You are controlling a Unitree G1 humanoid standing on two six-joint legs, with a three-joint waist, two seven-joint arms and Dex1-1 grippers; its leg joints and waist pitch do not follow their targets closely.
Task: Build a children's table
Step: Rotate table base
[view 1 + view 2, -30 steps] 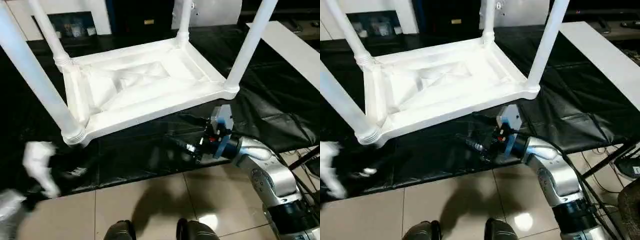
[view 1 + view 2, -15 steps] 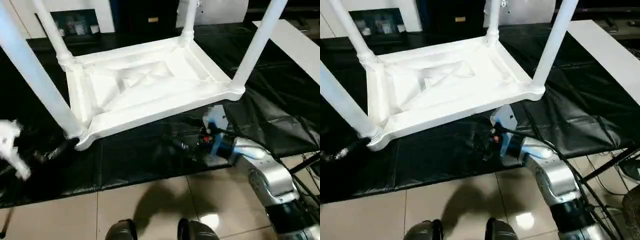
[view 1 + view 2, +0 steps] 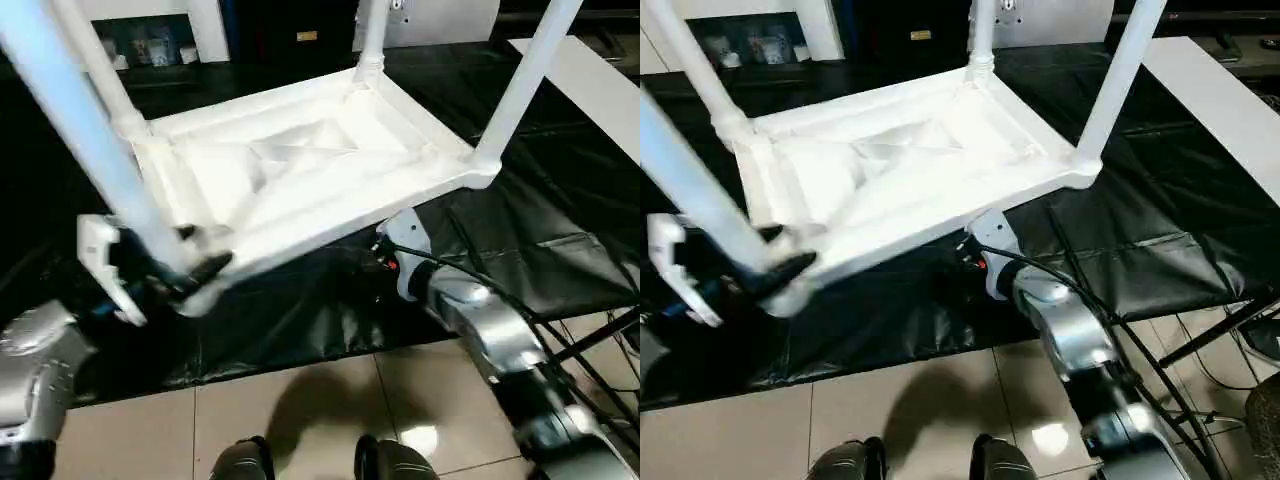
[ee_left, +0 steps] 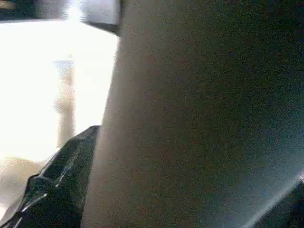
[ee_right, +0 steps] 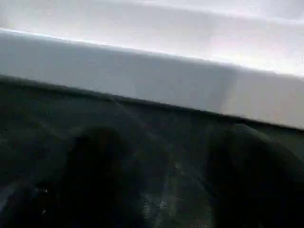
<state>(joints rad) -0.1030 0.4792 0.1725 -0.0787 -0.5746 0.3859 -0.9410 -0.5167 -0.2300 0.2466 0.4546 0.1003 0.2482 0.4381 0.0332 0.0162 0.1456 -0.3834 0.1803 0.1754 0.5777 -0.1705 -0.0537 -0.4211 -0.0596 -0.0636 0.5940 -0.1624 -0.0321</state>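
Left gripper (image 3: pixel 185 272) newly arrived at near-corner leg (image 3: pixel 95 150) of upturned children's table (image 3: pixel 300 170), fingers astride its base; grip unconfirmed. Right gripper (image 3: pixel 378 258) just short of front edge; fingers open; likely preparing to flip.

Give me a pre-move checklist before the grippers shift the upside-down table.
1. All four legs seated in the corner sockets of the table top: ok; they stand up from it.
2. left gripper at the near-left leg: ok; its black fingers sit at the leg's base.
3. Left grip closed: cannot tell.
4. right gripper under the top's near edge: not ok; it is in front of it.
5. Right grip closed: not ok; it is open.
6. Top flat on the black sheet-covered workbench: ok; it lies flat.
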